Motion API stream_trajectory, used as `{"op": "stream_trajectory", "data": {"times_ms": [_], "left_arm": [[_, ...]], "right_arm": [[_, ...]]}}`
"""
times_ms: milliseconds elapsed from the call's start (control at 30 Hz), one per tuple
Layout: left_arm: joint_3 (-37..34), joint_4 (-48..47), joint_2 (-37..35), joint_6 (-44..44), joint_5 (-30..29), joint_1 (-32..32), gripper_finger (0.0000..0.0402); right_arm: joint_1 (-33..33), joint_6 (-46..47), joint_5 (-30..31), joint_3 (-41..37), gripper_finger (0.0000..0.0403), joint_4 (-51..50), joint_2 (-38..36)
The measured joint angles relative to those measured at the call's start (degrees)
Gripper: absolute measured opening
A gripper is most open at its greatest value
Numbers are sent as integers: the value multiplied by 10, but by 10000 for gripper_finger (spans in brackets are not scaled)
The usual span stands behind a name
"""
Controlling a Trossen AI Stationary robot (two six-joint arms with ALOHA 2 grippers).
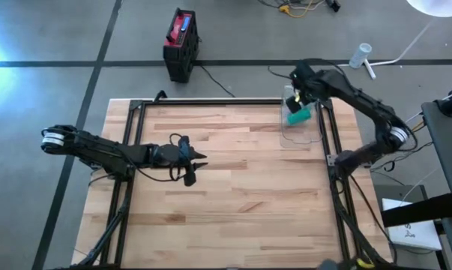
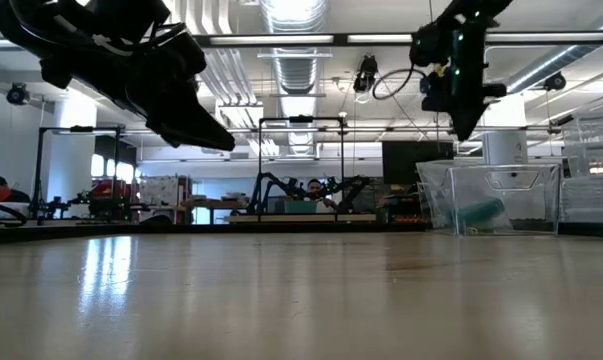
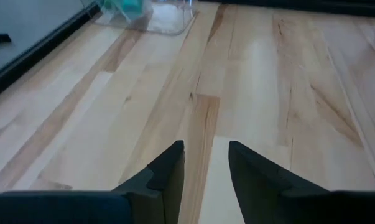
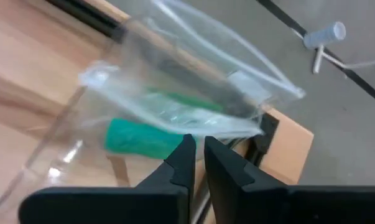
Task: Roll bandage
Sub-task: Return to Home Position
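A green bandage roll lies inside a clear plastic box at the table's far right. It also shows in the right wrist view and the low view. My right gripper hangs above the box with its fingers shut and empty. In the low view it is clear of the box's rim. My left gripper is open and empty above the bare wood left of the table's middle. It points toward the box.
Black frame rails run along the table's left, right and far sides. The wooden top is bare between the two arms. A black and red case stands on the floor beyond the far edge.
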Motion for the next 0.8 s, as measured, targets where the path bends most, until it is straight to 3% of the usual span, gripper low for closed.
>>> {"op": "stream_trajectory", "data": {"times_ms": [333, 467, 600, 800], "left_arm": [[8, -6, -12, -24, 2, -2, 116], [21, -17, -47, -18, 20, -3, 116], [44, -55, -96, -3, 20, -3, 117], [92, -199, -157, 47, 19, -3, 115]], "right_arm": [[107, 66, 0, -124, 42, 20, -172], [177, 66, -6, -192, 44, 93, -256], [251, 52, -73, -266, 36, 217, -344], [337, 0, -177, -339, 24, 400, -439]]}}
